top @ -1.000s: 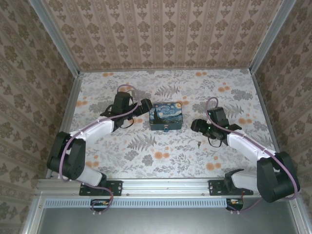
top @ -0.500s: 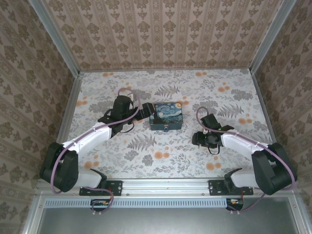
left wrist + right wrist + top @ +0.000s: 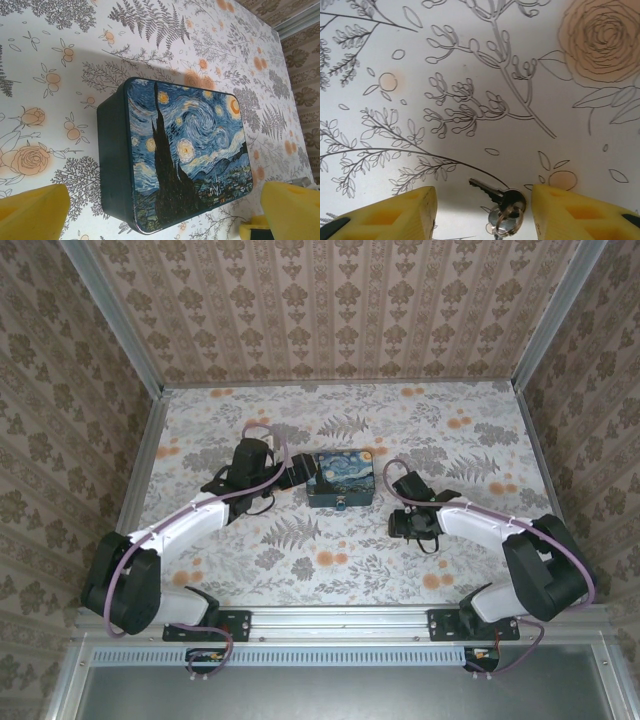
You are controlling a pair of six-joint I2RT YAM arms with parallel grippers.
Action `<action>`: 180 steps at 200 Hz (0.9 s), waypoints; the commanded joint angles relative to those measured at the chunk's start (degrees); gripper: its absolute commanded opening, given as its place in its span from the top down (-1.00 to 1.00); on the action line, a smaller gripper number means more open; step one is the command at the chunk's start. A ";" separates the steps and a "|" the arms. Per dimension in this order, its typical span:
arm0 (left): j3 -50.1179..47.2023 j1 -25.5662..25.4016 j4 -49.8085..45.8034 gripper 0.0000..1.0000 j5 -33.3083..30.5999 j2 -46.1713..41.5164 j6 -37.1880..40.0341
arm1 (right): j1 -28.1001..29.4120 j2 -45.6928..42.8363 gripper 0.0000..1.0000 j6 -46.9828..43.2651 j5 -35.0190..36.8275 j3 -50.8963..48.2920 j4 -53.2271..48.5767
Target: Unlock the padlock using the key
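The key (image 3: 494,192) is small and dark, and lies flat on the floral table on a ring (image 3: 506,221) with a second silvery key. My right gripper (image 3: 482,215) is open, low over the table, with one yellow finger (image 3: 395,215) on either side of the key and not touching it. In the top view this gripper (image 3: 399,523) is to the right of the painted box (image 3: 341,478). The tiny padlock (image 3: 341,506) hangs at the box's front edge. My left gripper (image 3: 301,472) is open at the box's left side, and the box (image 3: 185,155) lies just ahead of its yellow fingers (image 3: 31,215).
The floral tabletop (image 3: 300,550) is fenced by patterned walls on three sides, with a metal rail (image 3: 340,620) along the near edge. Open table lies in front of the box and behind it.
My right gripper has moved towards the near edge, coming down over the key. My left gripper has shifted only slightly at the box's left side.
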 commanded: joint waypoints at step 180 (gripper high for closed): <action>-0.34 -0.11 -1.37 -1.00 0.82 -2.04 -0.24 | 5.57 4.22 0.77 5.71 -0.72 -2.57 2.13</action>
